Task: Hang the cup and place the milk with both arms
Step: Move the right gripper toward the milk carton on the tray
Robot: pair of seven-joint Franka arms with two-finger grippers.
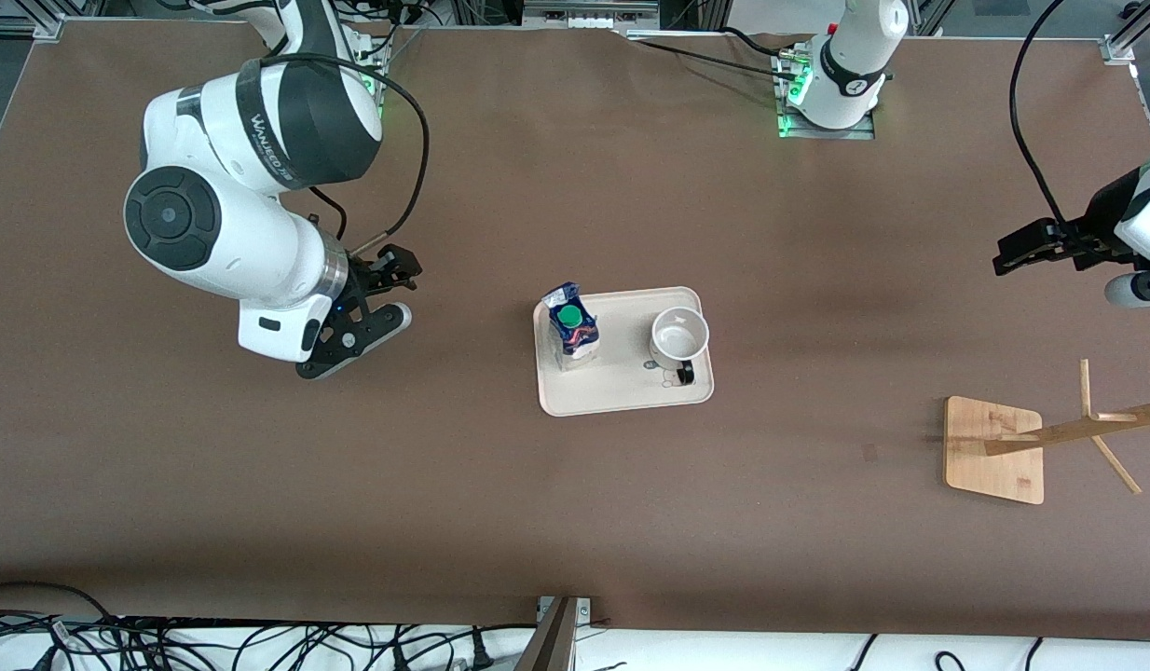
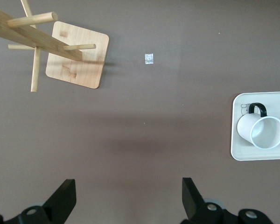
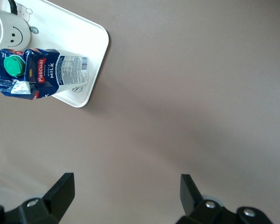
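"Pascual" and "MILK" are read on the milk [image 3: 37, 74], stood beside the cup [image 1: 678, 337] on a tray [image 1: 622, 396]. Left pincer [image 2: 128, 198] and right pincer [image 3: 126, 193] are held apart over bare table [image 1: 500, 503].

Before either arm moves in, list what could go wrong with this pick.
1. The cup and milk share one tray, so the open left gripper and open right gripper might crowd each other reaching in together.
2. The milk carton is tall with a crumpled top; a nudge could tip it.
3. The rack has thin pegs, and the cup's handle is a small loop, so hanging could miss.
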